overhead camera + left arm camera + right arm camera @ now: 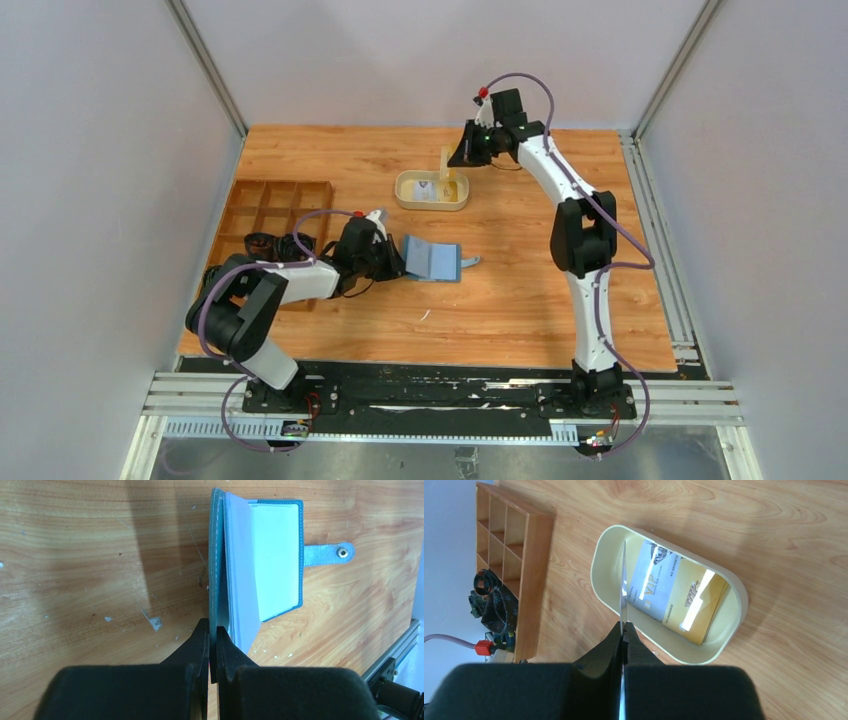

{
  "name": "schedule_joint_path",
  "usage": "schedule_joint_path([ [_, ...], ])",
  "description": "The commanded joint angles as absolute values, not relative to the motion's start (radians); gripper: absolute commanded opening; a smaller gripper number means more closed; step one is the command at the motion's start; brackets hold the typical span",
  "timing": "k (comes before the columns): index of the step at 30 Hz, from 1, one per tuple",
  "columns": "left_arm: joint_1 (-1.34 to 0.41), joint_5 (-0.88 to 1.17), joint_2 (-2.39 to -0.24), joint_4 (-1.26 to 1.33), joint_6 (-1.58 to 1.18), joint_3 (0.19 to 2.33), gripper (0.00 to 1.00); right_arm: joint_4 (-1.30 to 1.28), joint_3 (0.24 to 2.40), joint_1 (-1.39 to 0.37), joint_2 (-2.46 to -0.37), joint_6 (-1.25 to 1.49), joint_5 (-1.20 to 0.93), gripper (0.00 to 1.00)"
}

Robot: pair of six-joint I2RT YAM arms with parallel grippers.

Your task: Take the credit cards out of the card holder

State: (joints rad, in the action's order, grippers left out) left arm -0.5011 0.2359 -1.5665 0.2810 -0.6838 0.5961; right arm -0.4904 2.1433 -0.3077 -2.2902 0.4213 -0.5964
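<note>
The card holder (432, 260) lies open on the wood-grain counter (520, 310), just nearer the arm bases than the beige tray (405, 190). Its snap tab (330, 553) points away from the left hand (212, 632). That hand is pinched tight on the holder's teal cover and keeps it standing on edge. The right hand (623, 627) hangs over the tray, closed on one credit card (623, 580). Plain grey walls (100, 150) box in the counter.

The right wrist view shows the two cards (674, 592) lying overlapped in the tray, one pale and one yellow. The same view shows the held card merely as a thin edge, its face unreadable. The left wrist view shows pale inner leaves, but whether any card remains inside I cannot tell. Left of the tray stands a wooden compartment box (275, 205), with a dark tangle (491, 600) in it that I cannot identify.
</note>
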Motion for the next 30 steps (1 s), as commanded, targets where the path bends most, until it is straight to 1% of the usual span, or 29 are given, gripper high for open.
schedule_joint_path([
  [1,-0.499,0.230,-1.625,0.227,-0.648,0.572,0.00,-0.528,2.177,-0.323,-2.336,0.411,-0.555,0.00],
  [8,-0.499,0.237,-1.637,0.225,-0.646,0.582,0.00,-0.528,2.185,-0.331,-2.391,0.414,-0.545,0.00],
  [17,-0.499,0.229,-1.648,0.228,-0.652,0.572,0.00,-0.508,2.127,-0.346,-2.430,0.412,-0.548,0.00],
  [30,-0.499,0.253,-1.616,0.207,-0.657,0.600,0.00,-0.522,2.097,-0.348,-2.452,0.413,-0.551,0.00],
])
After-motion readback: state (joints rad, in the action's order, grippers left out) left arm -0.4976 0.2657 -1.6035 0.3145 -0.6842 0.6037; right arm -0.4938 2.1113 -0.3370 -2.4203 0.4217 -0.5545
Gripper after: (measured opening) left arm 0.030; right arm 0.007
